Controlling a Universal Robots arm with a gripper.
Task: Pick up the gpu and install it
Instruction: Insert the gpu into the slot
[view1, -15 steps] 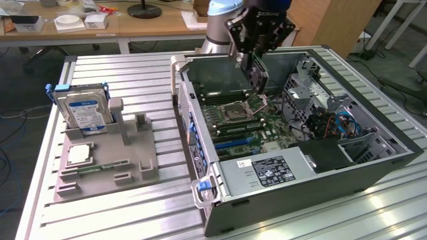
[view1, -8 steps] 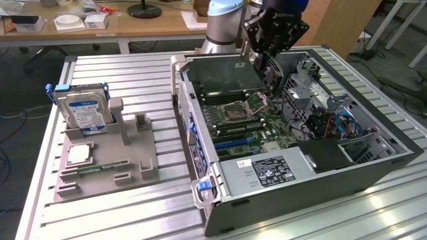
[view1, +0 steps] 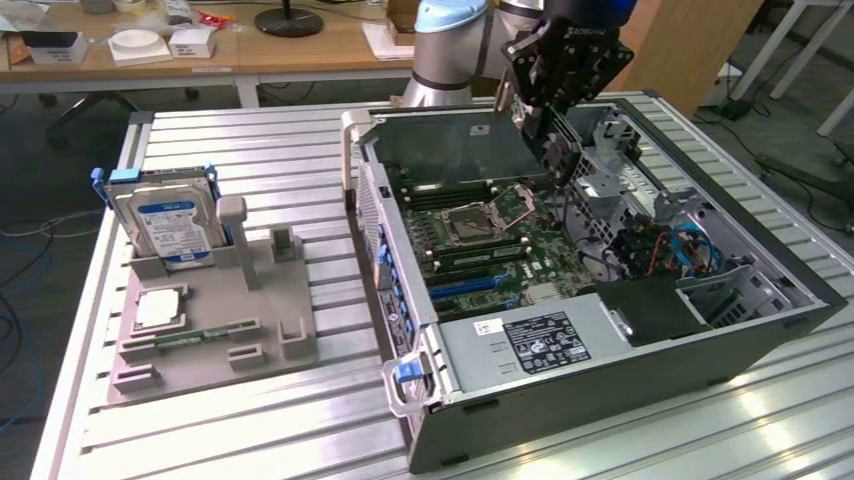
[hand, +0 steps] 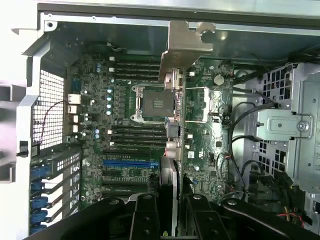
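Gpu (view1: 558, 140) hanging on edge over the open computer case (view1: 601, 410)
The gripper (hand: 170, 202) is closed narrow on the card's top edge; the card hangs above the case's motherboard (hand: 205, 130); I judge it light, stiff and fragile, best held by the board edges.

Lettering readable on the gripper: "ROBOTIQ" (power supply label (view1: 541, 340) too small).

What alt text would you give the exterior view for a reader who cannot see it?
A robot arm's hand holds the gpu on edge over the motherboard of an open computer case lying on a metal table. At the exterior view's left, a grey tray holds a hard drive standing upright.
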